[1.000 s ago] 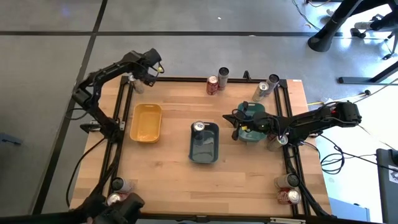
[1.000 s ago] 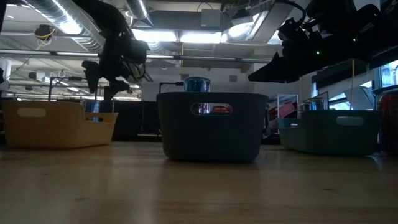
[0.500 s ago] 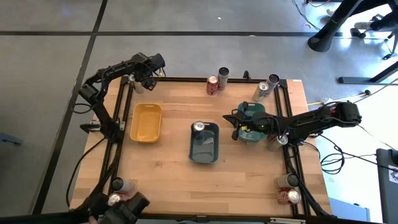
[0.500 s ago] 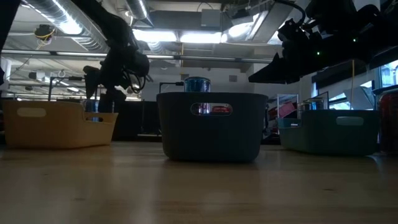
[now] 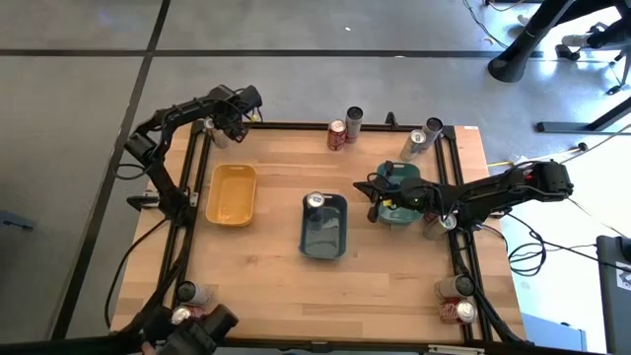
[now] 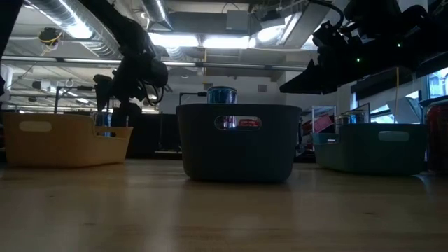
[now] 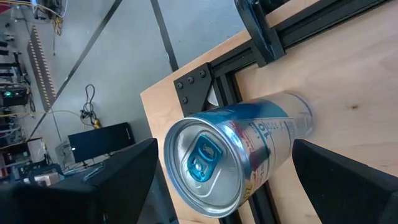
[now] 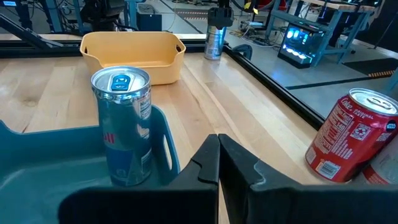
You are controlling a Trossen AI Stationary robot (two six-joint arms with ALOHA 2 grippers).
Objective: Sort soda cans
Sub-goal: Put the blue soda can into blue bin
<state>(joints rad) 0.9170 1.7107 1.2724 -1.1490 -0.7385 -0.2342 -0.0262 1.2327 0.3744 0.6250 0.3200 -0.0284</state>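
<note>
A silver-and-blue soda can [image 7: 236,155] stands upright on its base at the table's far left corner [image 5: 210,129]. My left gripper [image 7: 225,149] is open above it, slanting down, one finger on each side of the can's top and neither touching it. My right gripper [image 8: 217,168] is shut and holds nothing; it hovers over the teal tray [image 5: 402,207]. A blue-topped can [image 8: 122,124] stands in the far end of the grey-blue tray [image 5: 323,237]. The yellow tray [image 5: 232,193] is on the left.
A red can [image 5: 337,135], a dark can [image 5: 354,119] and two silver cans [image 5: 414,144] stand along the far edge. More cans sit at the near left corner [image 5: 184,294] and near right corner [image 5: 458,300]. One can [image 5: 434,227] stands beside my right arm. A black frame rail [image 5: 296,125] borders the table.
My left gripper has come down toward the can at the far left corner, its fingers staying open, and has then held still. My right arm has kept still.
</note>
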